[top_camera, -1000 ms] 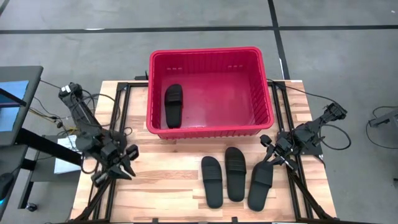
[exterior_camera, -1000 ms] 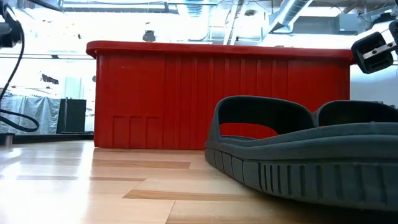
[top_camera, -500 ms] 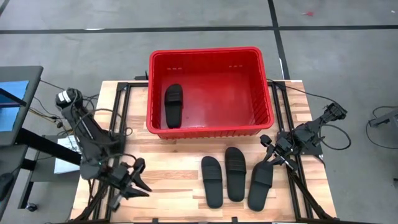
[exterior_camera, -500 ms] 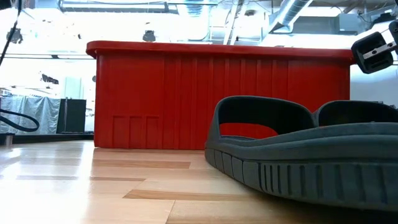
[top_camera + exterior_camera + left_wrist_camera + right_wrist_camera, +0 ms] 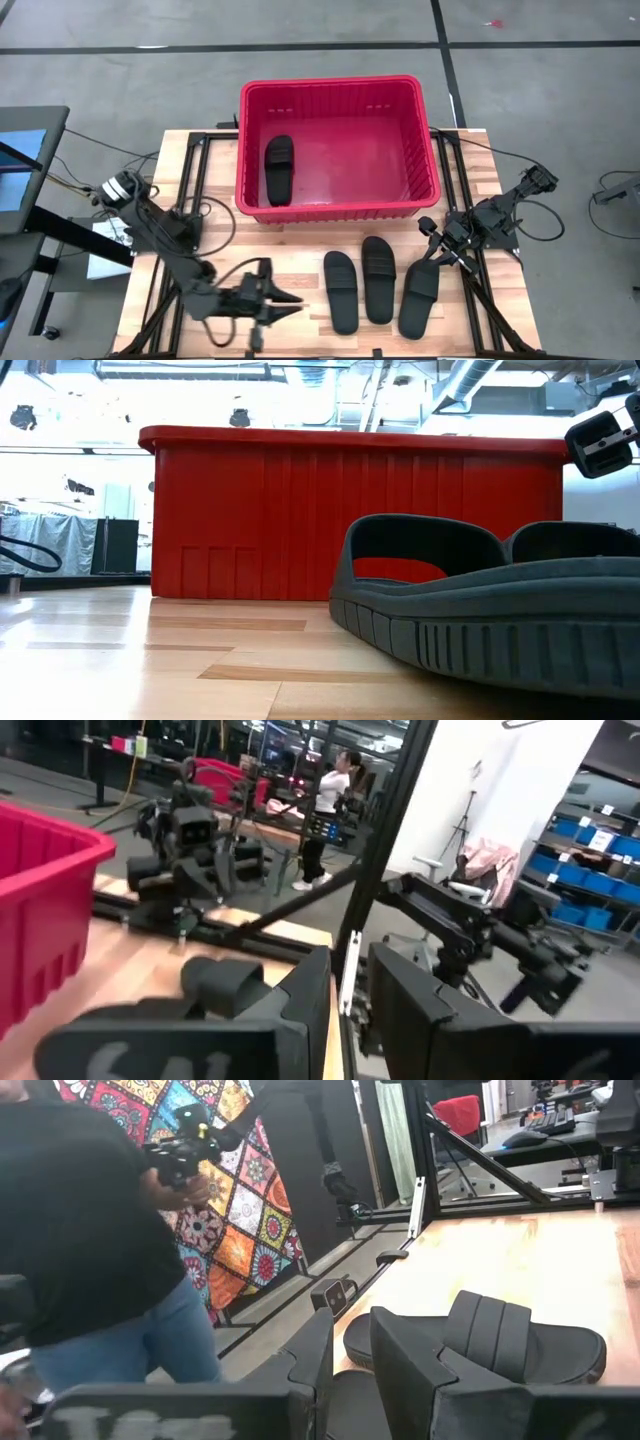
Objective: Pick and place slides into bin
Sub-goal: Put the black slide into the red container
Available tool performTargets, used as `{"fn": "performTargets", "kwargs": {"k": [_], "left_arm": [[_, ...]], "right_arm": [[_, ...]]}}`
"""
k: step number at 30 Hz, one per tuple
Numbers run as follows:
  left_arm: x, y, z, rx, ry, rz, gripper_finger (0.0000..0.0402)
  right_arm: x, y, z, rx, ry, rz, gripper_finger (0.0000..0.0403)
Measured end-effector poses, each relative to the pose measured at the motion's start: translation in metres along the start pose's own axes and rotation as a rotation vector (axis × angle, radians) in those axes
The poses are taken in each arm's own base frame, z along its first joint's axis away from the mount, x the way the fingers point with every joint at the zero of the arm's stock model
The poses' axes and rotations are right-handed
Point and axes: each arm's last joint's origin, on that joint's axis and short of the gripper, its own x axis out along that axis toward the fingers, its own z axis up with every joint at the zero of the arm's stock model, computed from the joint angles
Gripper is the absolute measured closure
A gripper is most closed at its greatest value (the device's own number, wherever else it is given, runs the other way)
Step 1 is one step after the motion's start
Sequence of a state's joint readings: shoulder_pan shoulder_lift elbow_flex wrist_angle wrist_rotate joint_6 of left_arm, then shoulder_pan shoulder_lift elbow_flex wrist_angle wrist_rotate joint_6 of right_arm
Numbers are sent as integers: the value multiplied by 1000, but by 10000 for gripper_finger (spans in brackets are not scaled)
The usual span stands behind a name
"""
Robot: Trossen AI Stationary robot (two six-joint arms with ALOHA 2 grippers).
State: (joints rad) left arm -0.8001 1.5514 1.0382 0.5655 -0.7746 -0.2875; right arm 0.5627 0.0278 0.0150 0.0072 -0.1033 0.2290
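Note:
The red bin (image 5: 425,150) stands at the table's far middle, with one black slide (image 5: 279,170) flat on its floor. Three slides lie soles down on the wood in front of it: left (image 5: 341,290), middle (image 5: 377,278) and right (image 5: 419,297). My left gripper (image 5: 290,302) is near the front edge, left of the left slide, pointing toward it with fingers close together and empty. My right gripper (image 5: 432,250) hangs over the right slide's far end at about bin-rim height (image 5: 600,440), fingers close together, holding nothing.
Black frame rails (image 5: 190,200) run along both sides of the table. A person in a black shirt and jeans (image 5: 90,1260) stands off the table's near side. The near slide (image 5: 480,610) fills the low view in front of the bin (image 5: 350,520). Bare wood lies front left.
My left gripper has swung from the table's left edge toward the near edge and then to the right, toward the three slides, turning until its fingers point at them. The slides and the bin have stayed where they were.

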Motion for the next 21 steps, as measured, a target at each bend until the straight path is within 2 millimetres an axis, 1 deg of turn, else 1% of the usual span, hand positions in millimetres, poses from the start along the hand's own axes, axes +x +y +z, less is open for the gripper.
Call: {"fn": "performTargets", "kwargs": {"k": [5,8,11,16,21], "left_arm": [[37,-2,8,14,5,19,340],[54,-1,7,4,72,26,340],[67,-1,6,-25,147,30,340],[83,-2,3,-72,255,65,340],[90,-3,0,-140,296,87,340]], "right_arm": [[0,0,0,0,0,0,340],[0,0,0,0,1,0,340],[0,0,0,0,0,0,340],[0,0,0,0,0,0,340],[0,0,0,0,0,0,340]]}}
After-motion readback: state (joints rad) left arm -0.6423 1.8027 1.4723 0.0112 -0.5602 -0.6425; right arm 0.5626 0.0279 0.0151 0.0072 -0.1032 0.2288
